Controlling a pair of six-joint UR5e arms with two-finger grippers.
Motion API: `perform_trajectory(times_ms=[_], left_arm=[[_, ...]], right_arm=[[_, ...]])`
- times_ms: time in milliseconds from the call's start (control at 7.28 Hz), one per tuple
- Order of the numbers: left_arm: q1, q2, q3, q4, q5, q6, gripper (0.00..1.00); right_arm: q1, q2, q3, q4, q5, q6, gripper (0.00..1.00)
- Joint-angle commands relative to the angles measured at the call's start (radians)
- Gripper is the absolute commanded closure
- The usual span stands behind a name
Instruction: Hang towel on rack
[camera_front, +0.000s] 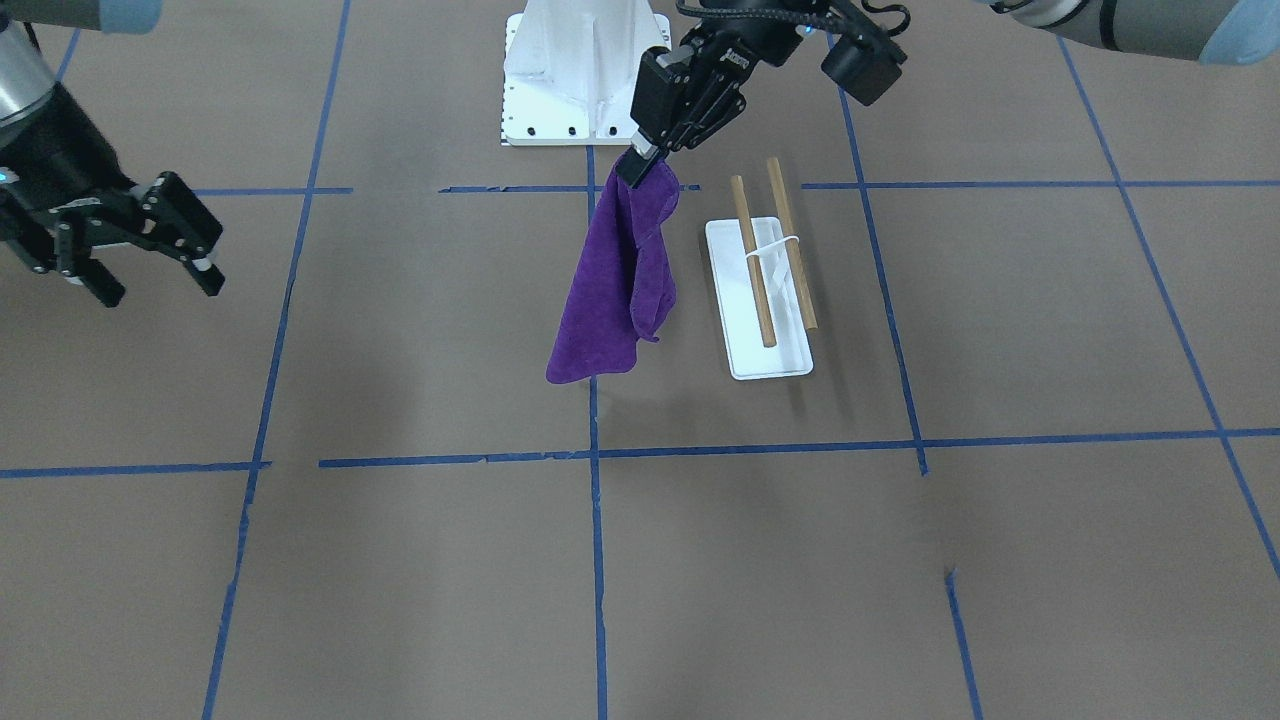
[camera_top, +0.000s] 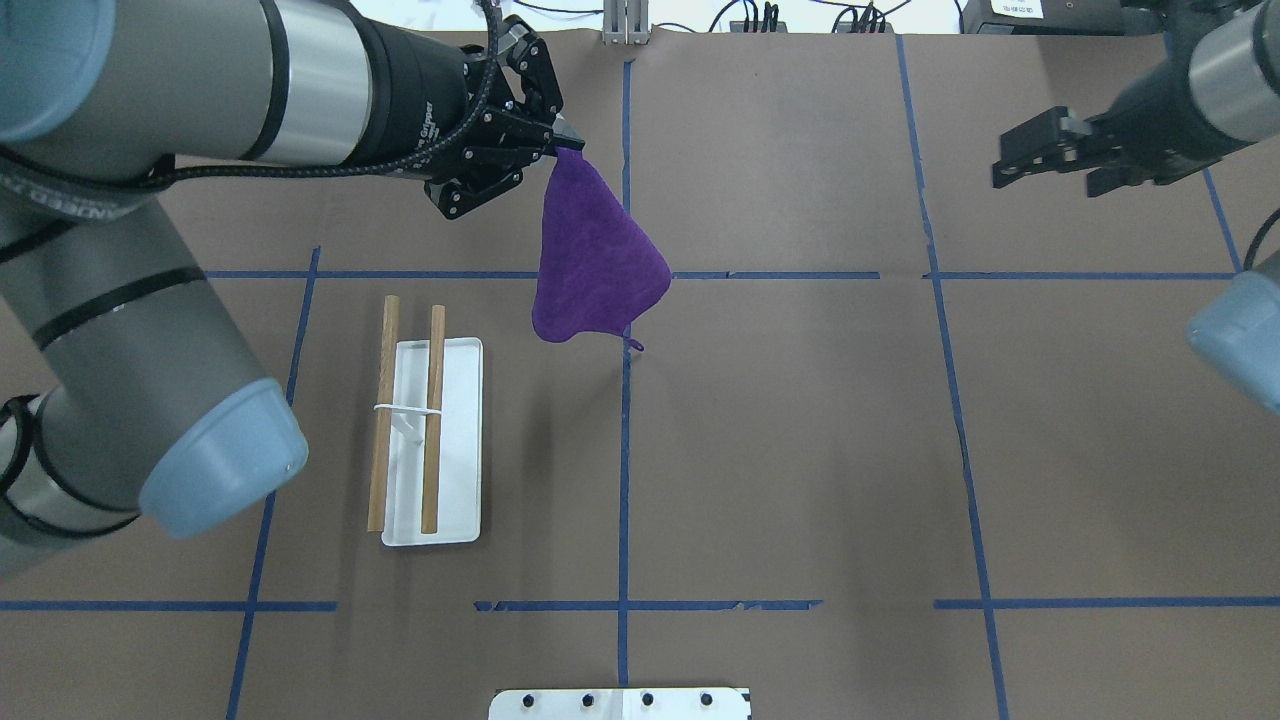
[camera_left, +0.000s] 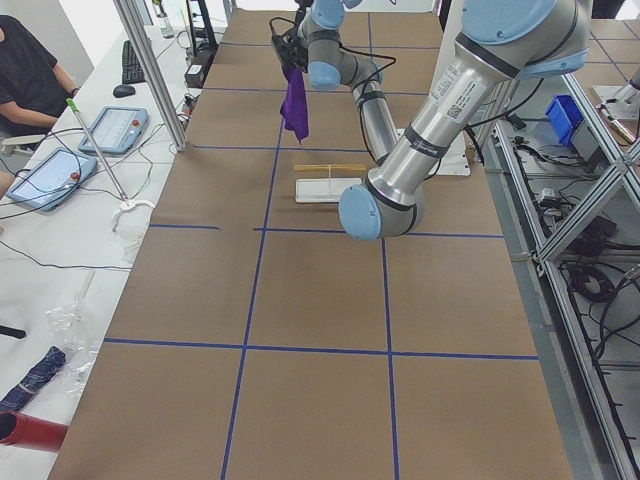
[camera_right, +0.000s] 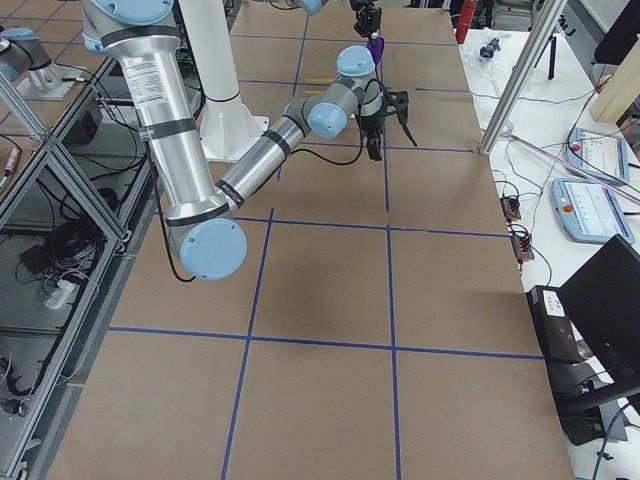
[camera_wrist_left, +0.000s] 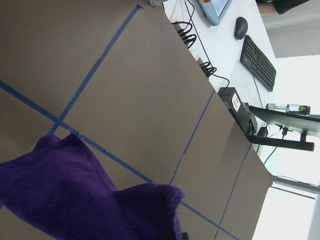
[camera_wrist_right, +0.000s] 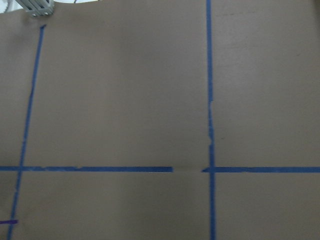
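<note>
Carry step. Left claw (camera_top: 558, 148) clenched on corner of towel (camera_top: 595, 260), hanging clear of worktop (camera_top: 800, 450). Rack (camera_top: 458, 450) at its 7 o'clock, overhead. Right claw (camera_front: 160, 288) open, moving. Next, likely: swing over dowels (camera_top: 434, 420), drape.

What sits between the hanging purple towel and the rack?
Nothing: in the overhead view only bare brown table separates the towel, held by the left gripper, from the rack.

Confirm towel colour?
Solid purple; the towel shows best in the overhead exterior view, hanging from the left gripper.
</note>
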Motion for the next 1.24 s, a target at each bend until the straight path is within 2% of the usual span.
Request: perform_trajectory(times_ms=[0, 137, 412, 550, 687, 824, 962, 1099], left_arm=[[0.094, 0.000, -0.130, 0.257, 0.158, -0.035, 1.00], [0.096, 0.000, -0.188, 0.375, 0.164, -0.062, 1.00], [0.112, 0.003, -0.204, 0.486, 0.163, -0.240, 1.00], [0.123, 0.008, -0.224, 0.537, 0.163, -0.336, 1.00], [0.140, 0.039, -0.285, 0.581, 0.163, -0.413, 1.00], [0.151, 0.072, -0.351, 0.679, 0.163, -0.429, 1.00], [0.137, 0.078, -0.368, 0.738, 0.165, -0.429, 1.00], [0.135, 0.136, -0.368, 0.746, 0.177, -0.428, 1.00]], right_arm=[[0.143, -0.064, -0.038, -0.168, 0.015, -0.412, 0.00], [0.206, -0.099, -0.084, -0.167, 0.021, -0.565, 0.00], [0.275, -0.139, -0.146, -0.170, 0.028, -0.760, 0.00], [0.291, -0.141, -0.175, -0.170, 0.028, -0.801, 0.00], [0.300, -0.144, -0.207, -0.168, 0.036, -0.832, 0.00], [0.315, -0.150, -0.232, -0.170, 0.078, -0.867, 0.00], [0.324, -0.176, -0.249, -0.164, 0.132, -0.880, 0.00], [0.331, -0.196, -0.256, -0.162, 0.161, -0.878, 0.00]])
